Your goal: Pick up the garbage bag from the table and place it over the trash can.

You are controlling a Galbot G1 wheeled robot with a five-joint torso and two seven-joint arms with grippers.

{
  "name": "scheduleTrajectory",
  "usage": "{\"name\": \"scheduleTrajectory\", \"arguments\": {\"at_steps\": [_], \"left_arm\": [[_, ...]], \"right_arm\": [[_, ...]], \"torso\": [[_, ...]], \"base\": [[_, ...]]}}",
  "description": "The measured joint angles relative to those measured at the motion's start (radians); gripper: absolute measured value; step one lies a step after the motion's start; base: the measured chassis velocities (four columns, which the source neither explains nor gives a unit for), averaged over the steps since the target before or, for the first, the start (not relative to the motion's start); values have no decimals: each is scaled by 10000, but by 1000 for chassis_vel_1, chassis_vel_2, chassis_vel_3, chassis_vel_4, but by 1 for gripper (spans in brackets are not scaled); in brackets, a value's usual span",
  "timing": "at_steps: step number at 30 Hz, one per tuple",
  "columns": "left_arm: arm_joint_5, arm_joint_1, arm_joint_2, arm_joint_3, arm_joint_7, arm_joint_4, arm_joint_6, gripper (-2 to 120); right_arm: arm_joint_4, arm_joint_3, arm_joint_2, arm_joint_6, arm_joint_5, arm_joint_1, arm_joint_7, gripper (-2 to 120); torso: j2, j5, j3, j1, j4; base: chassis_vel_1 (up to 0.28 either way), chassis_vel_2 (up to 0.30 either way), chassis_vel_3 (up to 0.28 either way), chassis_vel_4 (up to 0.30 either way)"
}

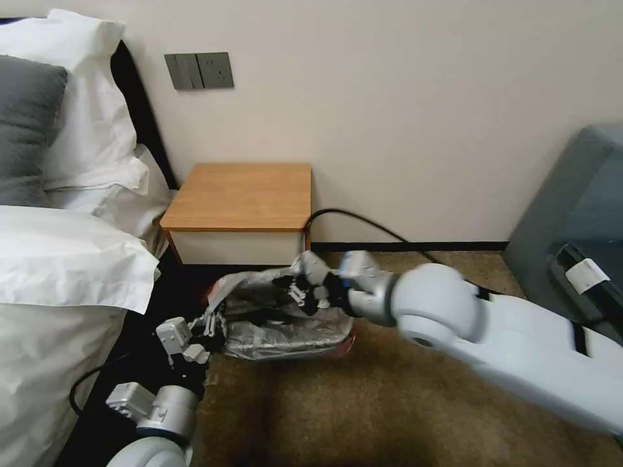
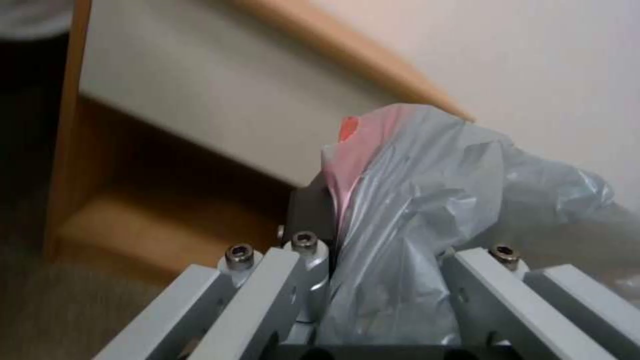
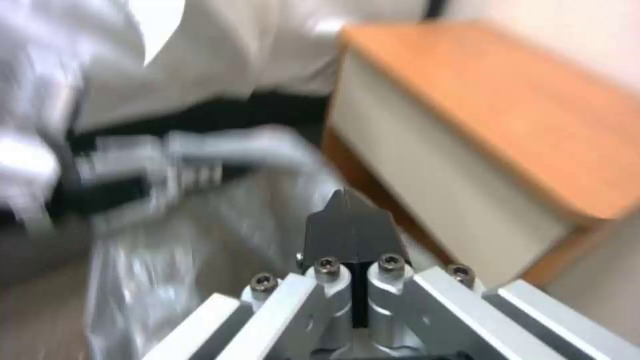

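Beside a bed, on brown carpet before the table (image 1: 240, 194), our left gripper (image 1: 214, 322) pinches the garbage bag (image 1: 285, 324); our right gripper (image 1: 300, 288), clenched, seemingly grips it too. Thin plastic could tear if stretched.

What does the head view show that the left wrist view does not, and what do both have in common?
Head view alone: the wall switches, the black cable and the right pincer at the bag's far side.

Left wrist view alone: the nightstand's low shelf and the bag bunched inside the left pincer.

Both: the garbage bag with its pinkish-red edge, and the nightstand.
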Motion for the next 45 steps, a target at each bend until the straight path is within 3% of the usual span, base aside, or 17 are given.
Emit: {"name": "scheduleTrajectory", "arguments": {"at_steps": [3, 4, 5, 7, 8, 11, 16, 18, 20, 22, 23, 26, 30, 45], "left_arm": [[-26, -16, 19, 109, -107, 172, 65, 10], [-28, -43, 46, 215, -227, 386, 94, 10], [-28, -43, 46, 215, -227, 386, 94, 10], [-34, -79, 75, 335, -370, 609, 124, 10], [-34, -79, 75, 335, -370, 609, 124, 10], [-34, -115, 101, 577, -521, 835, 219, 10], [-14, -103, 163, 804, -574, 946, 266, 10], [58, -24, 212, 982, -593, 1018, 263, 10], [94, 7, 223, 1042, -600, 1057, 241, 10], [163, 33, 245, 1153, -628, 1160, 154, 10], [163, 33, 245, 1153, -628, 1160, 154, 10], [188, -74, 334, 1408, -787, 1283, 124, 10], [230, -267, 394, 1666, -962, 1487, 124, 10], [347, -1282, 232, 2197, -1621, 2320, 443, 10]], "right_arm": [[461, 762, -367, 528, -103, -952, 370, 0], [861, 1742, -648, 976, -746, -2238, 561, 3], [861, 1742, -648, 976, -746, -2238, 561, 3], [1242, 3053, -717, 1303, -1493, -4084, 912, 14], [1242, 3053, -717, 1303, -1493, -4084, 912, 14], [1559, 5164, -29, 1679, -2645, -6536, 1003, 28], [1754, 6487, 1105, 1949, -3931, -8468, 977, 43], [1886, 7142, 2163, 2187, -4862, -9594, 905, 55], [1923, 7321, 2615, 2302, -5234, -9987, 868, 57], [1934, 7644, 3586, 2762, -6127, -10780, 790, 70], [1934, 7644, 3586, 2762, -6127, -10780, 790, 70], [1926, 7895, 4537, 3367, -7194, -11616, 620, 84], [1991, 7933, 4729, 3439, -7373, -11728, 612, 97], [1999, 8227, 4718, 3298, -6754, -11675, 756, 100]], "torso": [[0, -4, 0, 0, 1], [0, 0, 0, 0, 0], [0, 0, 0, 0, 0], [1, 0, 0, 0, -1], [1, 0, 0, 0, -1], [1, -1, 0, 0, 0], [1, -2, 0, 0, 1], [2, -3, 0, 0, -1], [2, -2, -1, 0, -1], [2, -3, 0, 0, 0], [2, -3, 0, 0, 0], [1, -4, 0, 0, -1], [1, -4, 0, 0, 1], [1, -1, 1, 0, 1]], "base": [[0, 0, 0, 0], [0, 0, 0, 0], [0, 0, 0, 0], [0, 0, 0, 0], [0, 0, 0, 0], [0, 0, 0, 0], [0, 0, 0, 0], [0, 0, 0, 0], [0, 0, 0, 0], [0, 0, 0, 0], [0, 0, 0, 0], [0, 0, 0, 0], [0, 0, 0, 0], [0, 0, 0, 0]]}}
